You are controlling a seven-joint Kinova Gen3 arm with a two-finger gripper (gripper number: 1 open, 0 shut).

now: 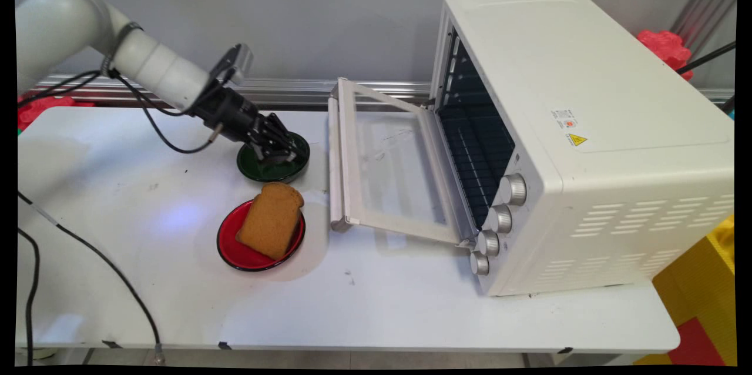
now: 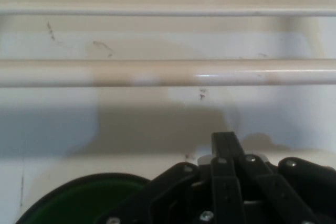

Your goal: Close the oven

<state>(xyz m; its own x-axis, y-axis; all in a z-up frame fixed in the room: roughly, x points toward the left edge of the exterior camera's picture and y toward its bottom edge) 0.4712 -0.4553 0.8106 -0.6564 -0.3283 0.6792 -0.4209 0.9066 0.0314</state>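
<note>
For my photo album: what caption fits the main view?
Gripper over a green plate, toast on a red plate, oven door open.

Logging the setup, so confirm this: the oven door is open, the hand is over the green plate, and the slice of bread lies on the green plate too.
One detail is wrong. The slice of bread lies on the red plate, not the green plate, as the main view shows. The oven door is open and the hand is over the green plate.

A plain grey wall (image 1: pixel 294 16) stands behind the white table (image 1: pixel 382 310), with a metal rail (image 1: pixel 282 90) along its base
</note>
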